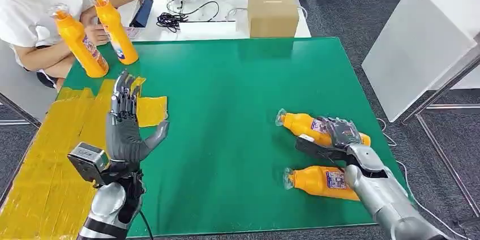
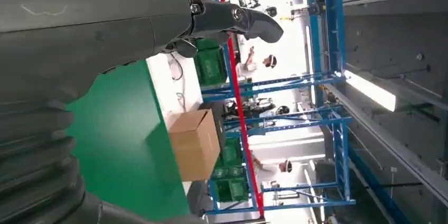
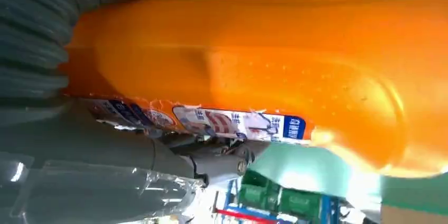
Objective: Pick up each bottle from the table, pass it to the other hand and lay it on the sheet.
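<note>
Beyond the green table point(image 1: 238, 81), a cardboard box point(image 1: 273, 12) on white desk point(image 1: 226, 2).

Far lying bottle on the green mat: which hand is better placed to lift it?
Right. The right hand already lies over the far lying bottle, its thumb beside it. The left hand is raised and open above the yellow sheet, across the table.
</note>
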### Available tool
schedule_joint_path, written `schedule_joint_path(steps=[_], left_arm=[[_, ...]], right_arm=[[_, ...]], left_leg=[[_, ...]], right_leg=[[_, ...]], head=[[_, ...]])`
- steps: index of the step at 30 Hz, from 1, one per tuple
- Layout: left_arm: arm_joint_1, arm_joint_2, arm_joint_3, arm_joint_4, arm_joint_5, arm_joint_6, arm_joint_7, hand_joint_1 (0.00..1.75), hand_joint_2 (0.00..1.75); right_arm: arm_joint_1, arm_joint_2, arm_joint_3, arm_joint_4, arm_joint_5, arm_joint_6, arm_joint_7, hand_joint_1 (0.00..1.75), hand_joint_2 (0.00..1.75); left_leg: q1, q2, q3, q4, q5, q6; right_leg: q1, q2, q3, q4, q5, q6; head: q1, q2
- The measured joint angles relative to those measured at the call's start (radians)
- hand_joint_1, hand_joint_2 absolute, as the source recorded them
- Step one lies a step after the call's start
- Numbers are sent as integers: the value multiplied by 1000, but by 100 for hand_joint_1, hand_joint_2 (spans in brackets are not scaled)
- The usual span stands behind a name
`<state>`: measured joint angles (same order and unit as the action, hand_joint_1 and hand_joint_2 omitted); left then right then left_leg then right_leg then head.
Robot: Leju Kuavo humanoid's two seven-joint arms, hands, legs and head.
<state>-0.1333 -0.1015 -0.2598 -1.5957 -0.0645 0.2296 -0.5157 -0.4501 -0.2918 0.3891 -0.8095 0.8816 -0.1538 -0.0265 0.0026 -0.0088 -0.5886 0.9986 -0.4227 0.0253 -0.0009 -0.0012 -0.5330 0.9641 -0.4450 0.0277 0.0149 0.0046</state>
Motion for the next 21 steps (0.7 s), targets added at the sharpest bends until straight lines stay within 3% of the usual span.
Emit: schedule_joint_path(steps=[4,9,14,21], left_arm=[[26,0,2,-19,-12,-12,14,0,175],[43,0,2,-31,-15,-14,15,0,175],[46,0,1,-34,-19,-47,39,0,175],[31,7,-29,-32,-38,-97,97,0,175]], right_arm=[[77,43,-96,-152,1,-153,9,175,175],[121,83,-175,-283,3,-178,14,175,175],[192,141,-247,-429,-121,-314,-113,175,175],[283,246,-296,-669,-291,-349,-219,175,175]], left_leg=[[0,0,-1,0,0,0],[0,-1,-2,0,0,0],[0,-1,-3,0,0,0],[0,1,-4,0,0,0]], right_leg=[[0,0,-2,0,0,0],[0,0,-3,0,0,0],[0,0,-3,0,0,0],[0,0,-5,0,0,0]], head=[[0,0],[0,0],[0,0],[0,0]])
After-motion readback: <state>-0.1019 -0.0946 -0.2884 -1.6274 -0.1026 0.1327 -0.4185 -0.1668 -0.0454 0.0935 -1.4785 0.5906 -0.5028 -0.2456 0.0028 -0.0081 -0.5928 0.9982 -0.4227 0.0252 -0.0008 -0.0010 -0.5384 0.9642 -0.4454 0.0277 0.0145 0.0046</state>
